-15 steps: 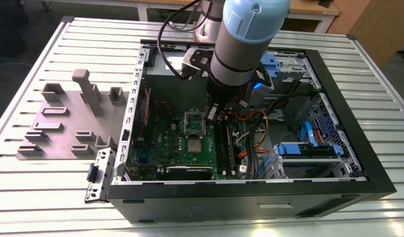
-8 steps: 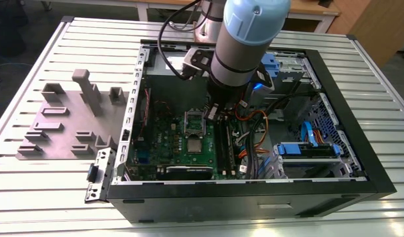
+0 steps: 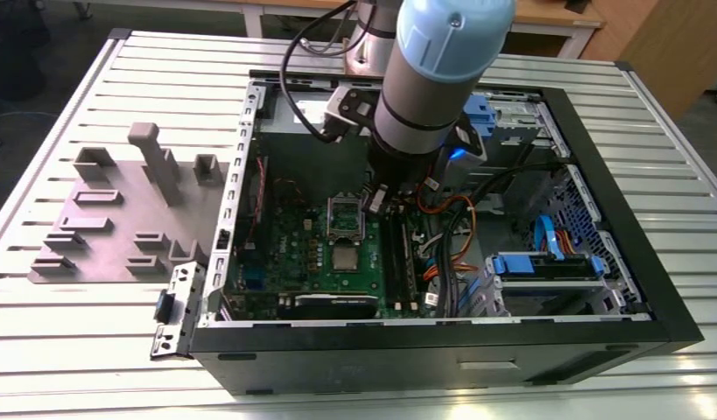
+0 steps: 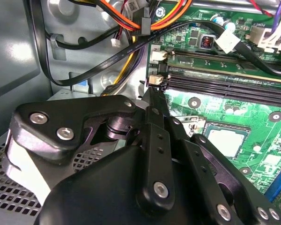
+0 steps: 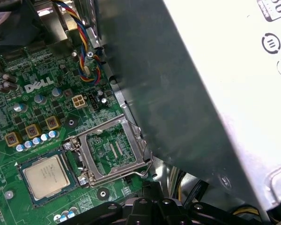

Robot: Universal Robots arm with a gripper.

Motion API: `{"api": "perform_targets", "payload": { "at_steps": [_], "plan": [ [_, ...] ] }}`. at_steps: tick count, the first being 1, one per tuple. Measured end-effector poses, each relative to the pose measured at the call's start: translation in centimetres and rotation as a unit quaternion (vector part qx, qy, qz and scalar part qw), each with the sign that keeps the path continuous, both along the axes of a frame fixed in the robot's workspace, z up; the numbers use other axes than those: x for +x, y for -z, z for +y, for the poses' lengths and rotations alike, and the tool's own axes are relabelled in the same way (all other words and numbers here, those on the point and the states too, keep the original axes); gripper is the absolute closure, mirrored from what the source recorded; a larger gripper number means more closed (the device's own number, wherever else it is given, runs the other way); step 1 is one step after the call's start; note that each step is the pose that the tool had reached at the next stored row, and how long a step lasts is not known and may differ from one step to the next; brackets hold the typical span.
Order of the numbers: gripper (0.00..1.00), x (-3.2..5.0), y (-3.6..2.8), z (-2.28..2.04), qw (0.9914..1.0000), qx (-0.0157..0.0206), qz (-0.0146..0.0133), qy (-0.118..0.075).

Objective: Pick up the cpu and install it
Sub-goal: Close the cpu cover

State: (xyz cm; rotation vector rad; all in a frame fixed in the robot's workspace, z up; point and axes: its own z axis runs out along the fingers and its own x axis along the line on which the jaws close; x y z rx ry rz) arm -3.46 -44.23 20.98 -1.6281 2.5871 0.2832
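Gripper (image 4: 151, 91) hangs low inside the open case (image 3: 638, 289), above the motherboard (image 3: 294, 254). Its black fingers (image 4: 154, 140) look drawn together to a narrow tip in the second wrist view; nothing seen between them, though the tip itself is hard to make out. Cpu (image 5: 44, 176): small square chip, silvery-grey top, pale rim, sits flat in its socket on the green board, in both wrist views (image 4: 228, 140) and as a small light square in the exterior view (image 3: 345, 259). Silver socket frame (image 5: 113, 152) stands flipped open just beside it. Frame's far edge is just beside the grey metal box (image 5: 187, 93). Arm (image 3: 434, 79) hides much of the board's upper part. Grey holder blocks (image 3: 124, 219) lie outside, at the exterior view's left.
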Motion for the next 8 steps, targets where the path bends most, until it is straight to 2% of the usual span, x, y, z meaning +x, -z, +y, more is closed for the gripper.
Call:
{"api": "perform_targets", "payload": {
  "at_steps": [8],
  "plan": [
    [0.89, -0.02, 0.18, 0.04, 0.99999, 0.0037, 0.0000, 0.000]
  ]
}}
